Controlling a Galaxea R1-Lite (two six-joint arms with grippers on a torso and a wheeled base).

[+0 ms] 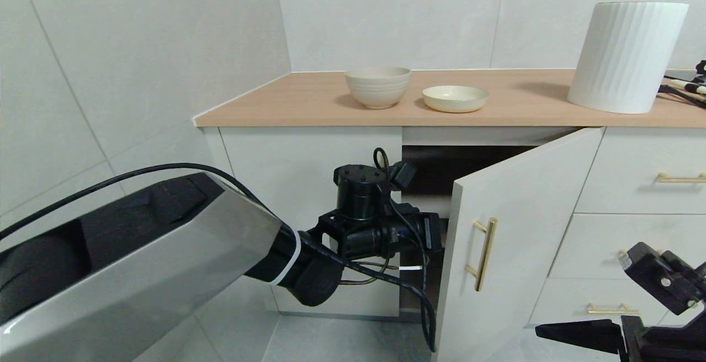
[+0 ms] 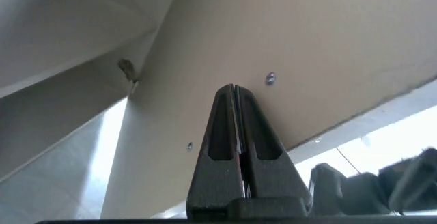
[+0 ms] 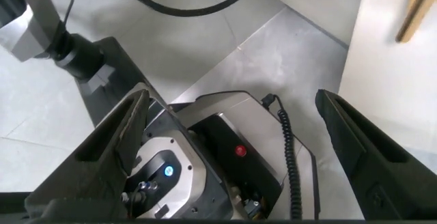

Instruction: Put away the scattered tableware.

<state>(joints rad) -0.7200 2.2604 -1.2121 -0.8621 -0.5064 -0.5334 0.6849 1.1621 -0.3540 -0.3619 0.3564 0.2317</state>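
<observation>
A beige bowl and a shallow cream plate stand side by side on the wooden countertop. Below them a white cabinet door with a brass handle stands partly open. My left arm reaches into the gap at the door's edge, and the door hides its fingers in the head view. In the left wrist view my left gripper is shut on nothing, its tip close to the door's inner face. My right gripper hangs open and empty low at the right, over the floor.
A tall white ribbed container stands on the counter at the right, with dark utensils beyond it. Drawers with brass handles are right of the open door. A tiled wall closes off the left side.
</observation>
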